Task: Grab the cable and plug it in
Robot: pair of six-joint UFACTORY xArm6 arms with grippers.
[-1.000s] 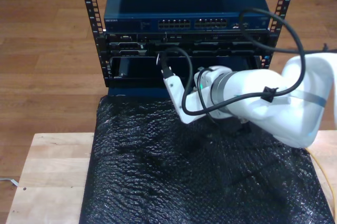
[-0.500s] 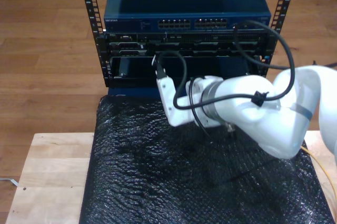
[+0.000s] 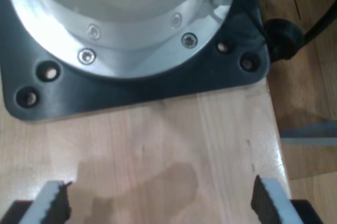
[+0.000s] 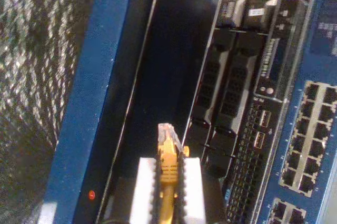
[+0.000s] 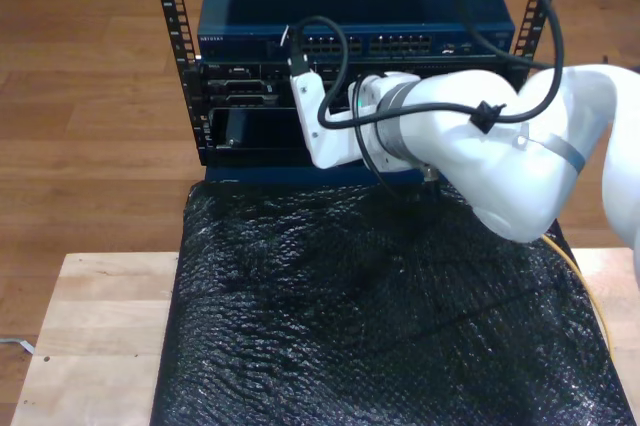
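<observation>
The second claw [image 4: 167, 192] is clenched on the cable [image 4: 167, 169], whose clear plug tip [image 4: 166, 132] sticks out just past the white pads [image 4: 142, 187]. In the second wrist view the plug hangs in front of a dark open bay of the rack, with rows of ports [image 4: 308, 129] on the blue switch off to one side. In the exterior view the white arm [image 5: 480, 146] reaches across the rack front [image 5: 350, 96], and a stretch of yellow cable [image 5: 590, 291] trails down at the exterior view's right.

The step in hand looks like the approach to a socket. To do it well, the plug should be squared to the chosen port, latch side matched, then pushed straight in; any tilt could jam the tip on the port's edge. The trailing cable needs slack.

The first claw [image 3: 160, 203] is released, its jaws wide apart over bare pale wood, near a black mounting plate [image 3: 131, 92] that carries a metal arm base.

The desk [image 5: 95, 326] is light wood, mostly covered by a crinkled black sheet [image 5: 370, 316]. The rack stands beyond it on a brown wooden floor [image 5: 90, 96].
</observation>
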